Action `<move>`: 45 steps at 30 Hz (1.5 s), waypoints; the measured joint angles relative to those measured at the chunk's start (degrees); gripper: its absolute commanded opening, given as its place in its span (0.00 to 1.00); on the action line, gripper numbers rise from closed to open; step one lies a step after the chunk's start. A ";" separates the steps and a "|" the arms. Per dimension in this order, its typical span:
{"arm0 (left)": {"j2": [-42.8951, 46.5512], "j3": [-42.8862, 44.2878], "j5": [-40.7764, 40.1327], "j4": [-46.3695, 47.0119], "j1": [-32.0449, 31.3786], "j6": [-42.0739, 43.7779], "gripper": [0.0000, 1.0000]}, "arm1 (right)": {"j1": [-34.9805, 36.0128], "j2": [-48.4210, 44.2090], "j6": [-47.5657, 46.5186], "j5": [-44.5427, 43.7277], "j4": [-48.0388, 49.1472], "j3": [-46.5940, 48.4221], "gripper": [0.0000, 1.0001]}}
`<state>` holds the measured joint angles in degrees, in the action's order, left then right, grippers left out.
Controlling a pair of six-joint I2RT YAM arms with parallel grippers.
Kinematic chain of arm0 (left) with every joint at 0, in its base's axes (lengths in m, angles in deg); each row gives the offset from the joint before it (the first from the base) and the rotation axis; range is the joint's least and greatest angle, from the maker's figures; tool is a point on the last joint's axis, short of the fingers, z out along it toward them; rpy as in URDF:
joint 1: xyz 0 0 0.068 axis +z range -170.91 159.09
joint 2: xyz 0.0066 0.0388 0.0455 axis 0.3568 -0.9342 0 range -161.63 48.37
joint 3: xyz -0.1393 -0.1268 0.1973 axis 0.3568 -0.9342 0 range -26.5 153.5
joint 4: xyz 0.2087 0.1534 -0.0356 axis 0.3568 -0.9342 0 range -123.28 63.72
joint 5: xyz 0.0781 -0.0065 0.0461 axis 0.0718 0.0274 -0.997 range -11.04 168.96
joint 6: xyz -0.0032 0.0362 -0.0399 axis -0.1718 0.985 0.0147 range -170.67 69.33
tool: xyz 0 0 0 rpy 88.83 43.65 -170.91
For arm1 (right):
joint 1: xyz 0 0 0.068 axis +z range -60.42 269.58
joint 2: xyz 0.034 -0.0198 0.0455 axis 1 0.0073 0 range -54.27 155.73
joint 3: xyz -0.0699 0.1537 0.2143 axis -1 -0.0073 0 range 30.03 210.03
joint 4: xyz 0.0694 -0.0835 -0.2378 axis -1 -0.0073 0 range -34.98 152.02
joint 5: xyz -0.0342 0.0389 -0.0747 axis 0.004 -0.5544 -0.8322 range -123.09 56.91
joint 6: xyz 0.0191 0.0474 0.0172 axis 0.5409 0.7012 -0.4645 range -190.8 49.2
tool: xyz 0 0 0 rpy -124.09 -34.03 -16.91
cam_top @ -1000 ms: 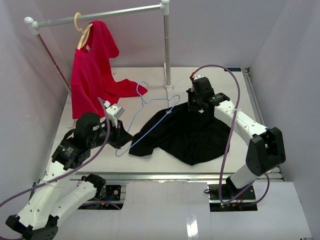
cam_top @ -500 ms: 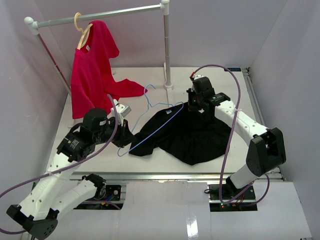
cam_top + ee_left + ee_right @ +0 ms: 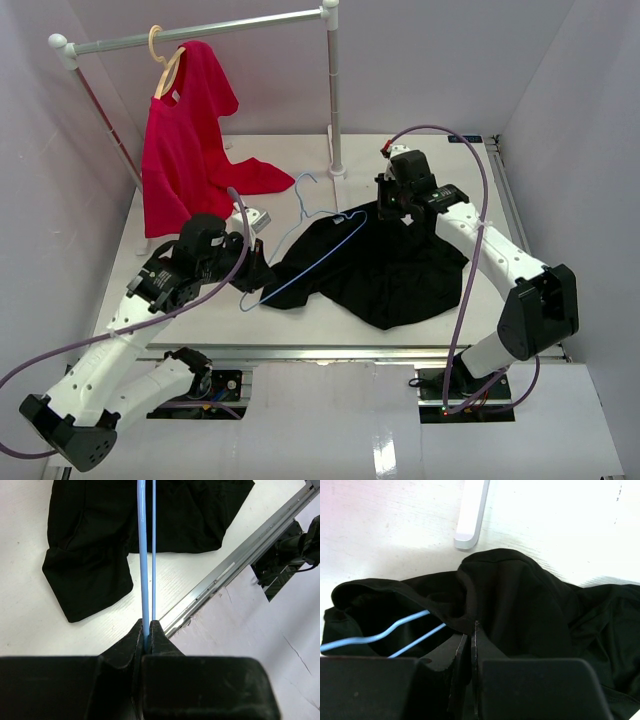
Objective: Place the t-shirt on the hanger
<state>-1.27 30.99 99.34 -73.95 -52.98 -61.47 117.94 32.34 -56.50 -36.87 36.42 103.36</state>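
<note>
The black t-shirt (image 3: pixel 390 268) lies crumpled on the white table, right of centre. The light-blue wire hanger (image 3: pixel 300 270) slants from lower left to upper right, and its far end lies in the shirt's raised edge. My left gripper (image 3: pixel 252 272) is shut on the hanger's near end; in the left wrist view the wire (image 3: pixel 142 555) runs straight out from the gripper (image 3: pixel 148 630) over the t-shirt (image 3: pixel 90 545). My right gripper (image 3: pixel 392 212) is shut on the shirt's far edge. In the right wrist view the gripper (image 3: pixel 470 630) pinches the t-shirt (image 3: pixel 520 600) and holds the fold up, with the hanger (image 3: pixel 375 635) inside the opening.
A red shirt (image 3: pixel 185 140) hangs on a tan wooden hanger from a white rail (image 3: pixel 200 35) at the back left. The rack's post (image 3: pixel 333 100) stands just behind the black shirt, its foot (image 3: pixel 470 520) close to my right gripper. The table's metal front edge (image 3: pixel 240 555) is near.
My left arm has moved right and carried the hanger toward the black shirt, so its far end now sits in the raised edge. My right gripper has shifted slightly, still holding the shirt.
</note>
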 measured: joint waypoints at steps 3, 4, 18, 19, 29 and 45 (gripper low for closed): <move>-0.66 -0.72 -0.05 1.46 -0.04 0.37 0.00 | 0.58 -0.59 -0.46 0.74 0.00 0.08 0.08; -1.15 -0.78 -0.03 2.14 -0.04 0.54 0.00 | 0.87 -0.68 -0.75 0.92 -0.02 0.08 0.08; -0.70 -8.58 2.70 17.94 -0.04 6.13 0.00 | 5.09 -4.62 -2.96 1.70 -1.60 0.08 0.08; -0.82 -8.58 2.83 18.47 -0.04 6.38 0.00 | 5.45 -5.36 -2.98 1.79 -1.65 0.08 0.08; 1.39 -4.31 -4.19 12.29 -0.28 8.06 0.00 | 6.65 -10.87 -3.16 -4.38 -4.84 0.08 0.08; 4.15 -1.69 -2.04 7.14 -0.31 8.65 0.00 | 6.61 -10.75 -4.41 -11.82 -7.48 0.61 0.08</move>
<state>2.88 29.30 97.30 -66.81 -53.29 -52.82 124.54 21.59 -60.91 -48.69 28.93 103.98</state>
